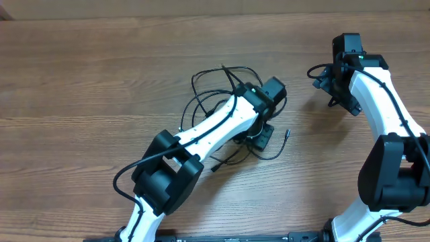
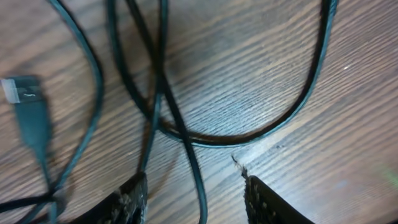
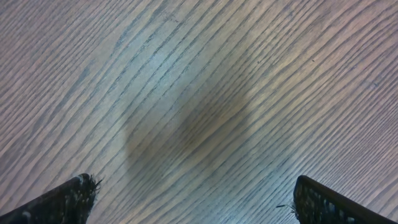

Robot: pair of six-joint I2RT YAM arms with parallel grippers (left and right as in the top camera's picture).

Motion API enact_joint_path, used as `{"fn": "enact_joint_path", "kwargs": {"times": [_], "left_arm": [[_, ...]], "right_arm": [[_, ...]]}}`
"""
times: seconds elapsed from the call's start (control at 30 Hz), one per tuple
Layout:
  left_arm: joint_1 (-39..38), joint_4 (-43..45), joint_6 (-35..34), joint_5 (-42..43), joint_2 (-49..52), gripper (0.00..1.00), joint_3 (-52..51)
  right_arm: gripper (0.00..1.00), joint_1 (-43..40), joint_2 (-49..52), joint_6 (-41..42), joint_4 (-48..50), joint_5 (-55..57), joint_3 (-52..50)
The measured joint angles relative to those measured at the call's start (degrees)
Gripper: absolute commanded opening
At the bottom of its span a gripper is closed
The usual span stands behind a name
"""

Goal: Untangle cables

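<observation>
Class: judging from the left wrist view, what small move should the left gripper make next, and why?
Probably close the left gripper on the cable strand lying between its jaws: they stand apart around it, gripping nothing, and the right gripper hangs open off to the side.

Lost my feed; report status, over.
Left gripper jaws open, low over cables, one strand between. Right gripper jaws open above table. Cables tangled in loose loops. Nothing else in the way.
</observation>
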Motion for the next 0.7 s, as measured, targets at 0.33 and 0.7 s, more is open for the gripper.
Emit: {"fn": "enact_joint_path", "kwargs": {"times": [0.33, 0.7], "left_arm": [[-0.17, -5.55, 0.39, -11.17, 0.0, 0.34, -4.42], [8.15, -10.95, 1.03, -15.72, 0.0, 0.47, -4.28]], "right_arm": [[1.0, 0.0, 0.0, 0.02, -0.02, 0.02, 0.0], [1.0, 0.0, 0.0, 0.04, -0.02, 0.0, 0.0]]}}
